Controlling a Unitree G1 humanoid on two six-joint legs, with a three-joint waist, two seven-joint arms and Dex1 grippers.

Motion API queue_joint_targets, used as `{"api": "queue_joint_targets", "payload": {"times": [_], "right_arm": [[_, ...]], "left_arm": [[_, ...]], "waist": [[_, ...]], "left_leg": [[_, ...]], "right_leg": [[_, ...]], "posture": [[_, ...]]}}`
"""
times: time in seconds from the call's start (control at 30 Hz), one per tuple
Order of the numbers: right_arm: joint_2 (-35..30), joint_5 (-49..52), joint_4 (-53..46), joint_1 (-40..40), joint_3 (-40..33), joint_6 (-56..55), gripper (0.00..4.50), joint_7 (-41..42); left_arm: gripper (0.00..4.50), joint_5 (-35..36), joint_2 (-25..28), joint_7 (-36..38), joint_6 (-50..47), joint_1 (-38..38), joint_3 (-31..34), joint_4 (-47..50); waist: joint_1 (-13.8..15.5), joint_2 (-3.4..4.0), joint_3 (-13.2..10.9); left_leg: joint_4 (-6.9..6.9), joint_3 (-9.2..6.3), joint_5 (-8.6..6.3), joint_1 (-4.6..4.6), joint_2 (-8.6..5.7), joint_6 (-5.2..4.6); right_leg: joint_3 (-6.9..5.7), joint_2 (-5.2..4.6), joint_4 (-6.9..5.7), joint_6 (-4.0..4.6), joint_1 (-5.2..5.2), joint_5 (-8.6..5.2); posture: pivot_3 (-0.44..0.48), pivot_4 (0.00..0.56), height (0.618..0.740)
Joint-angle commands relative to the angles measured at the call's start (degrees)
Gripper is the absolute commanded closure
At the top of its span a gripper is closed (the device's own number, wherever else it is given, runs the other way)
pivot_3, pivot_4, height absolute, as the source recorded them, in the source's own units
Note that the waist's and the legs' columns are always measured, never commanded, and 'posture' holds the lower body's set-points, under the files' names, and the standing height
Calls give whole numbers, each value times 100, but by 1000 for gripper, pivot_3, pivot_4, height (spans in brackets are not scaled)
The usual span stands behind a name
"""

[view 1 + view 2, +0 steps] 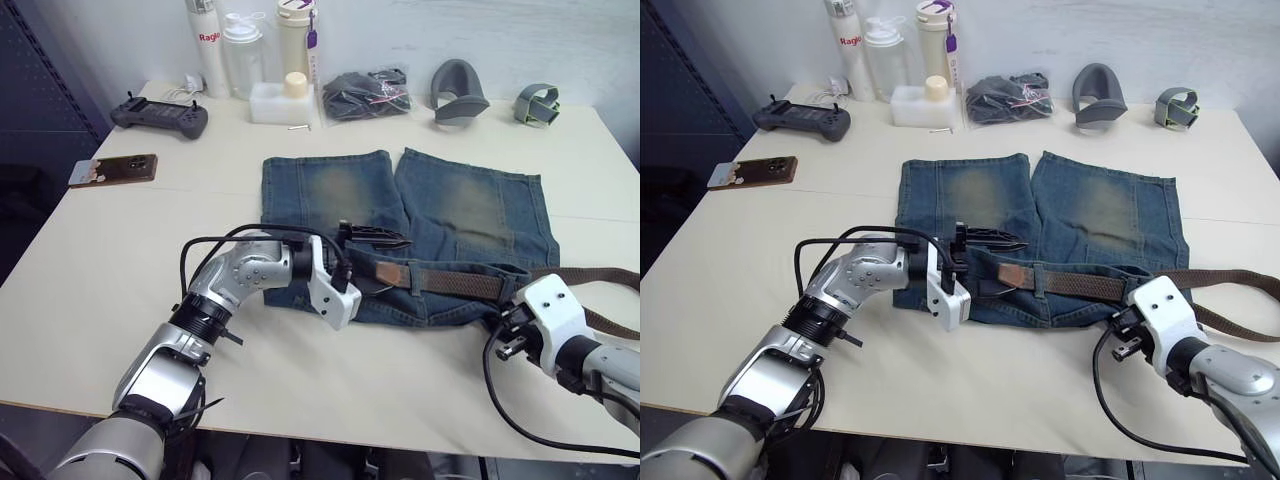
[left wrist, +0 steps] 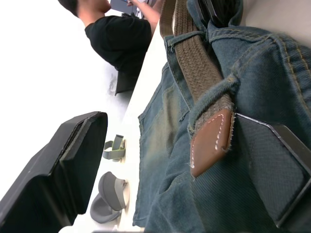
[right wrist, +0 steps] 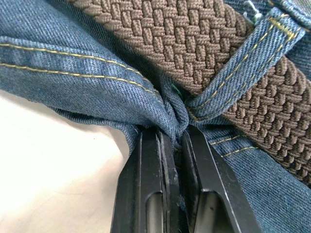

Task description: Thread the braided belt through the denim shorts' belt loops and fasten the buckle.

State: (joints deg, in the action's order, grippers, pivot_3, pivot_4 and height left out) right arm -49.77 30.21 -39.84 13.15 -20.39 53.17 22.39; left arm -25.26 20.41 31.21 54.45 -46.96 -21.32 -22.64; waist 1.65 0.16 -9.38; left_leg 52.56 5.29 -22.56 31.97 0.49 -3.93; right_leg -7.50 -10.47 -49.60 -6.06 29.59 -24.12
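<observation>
Flat on the pale table (image 1: 120, 300), the denim shorts (image 1: 470, 205) are lying with their waistband toward the robot and the legs pointing away. Running along that waistband, the braided belt (image 1: 455, 283) is passing under a belt loop (image 3: 245, 68) — its tan leather tip (image 2: 211, 141) is poking out just past another loop near the middle of the shorts, while the rest is trailing off the right side of the denim across the table. At the tip, the left gripper (image 1: 375, 238) is hovering with its two fingers spread apart, one above the waistband and one beneath the leather end. At the near right corner of the shorts, the right gripper (image 3: 177, 141) is pinching a fold of waistband denim — fingers clamped tight right beside the looped belt.
</observation>
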Motion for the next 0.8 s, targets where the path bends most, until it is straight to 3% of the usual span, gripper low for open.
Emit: {"api": "queue_joint_targets", "payload": {"times": [0.03,0.33,0.47,0.8], "right_arm": [[47,-137,-15,-47,38,72,4500,-1],[76,-217,-6,-133,88,117,4500,42],[114,-249,33,-143,111,141,4500,44],[91,-361,345,-227,212,61,4500,219]], "left_arm": [[692,-8,-4,-159,42,-54,-32,196],[4434,-324,221,-274,-34,-114,-124,-87],[4434,-410,512,-375,-150,-91,43,26],[4434,31,2054,-397,-190,296,756,209]], "waist": [[-2,0,0],[-5,0,0],[-11,0,0],[-28,-5,3]], "left_leg": [[0,0,0,0,0,0],[0,0,0,0,0,0],[-1,0,0,0,1,1],[-12,3,3,-11,3,5]], "right_leg": [[0,1,0,0,0,0],[-2,1,0,0,0,0],[-3,1,0,0,1,0],[-4,0,1,-1,-1,0]], "posture": [[0,150,648],[0,150,648],[0,150,648],[0,150,648]]}}
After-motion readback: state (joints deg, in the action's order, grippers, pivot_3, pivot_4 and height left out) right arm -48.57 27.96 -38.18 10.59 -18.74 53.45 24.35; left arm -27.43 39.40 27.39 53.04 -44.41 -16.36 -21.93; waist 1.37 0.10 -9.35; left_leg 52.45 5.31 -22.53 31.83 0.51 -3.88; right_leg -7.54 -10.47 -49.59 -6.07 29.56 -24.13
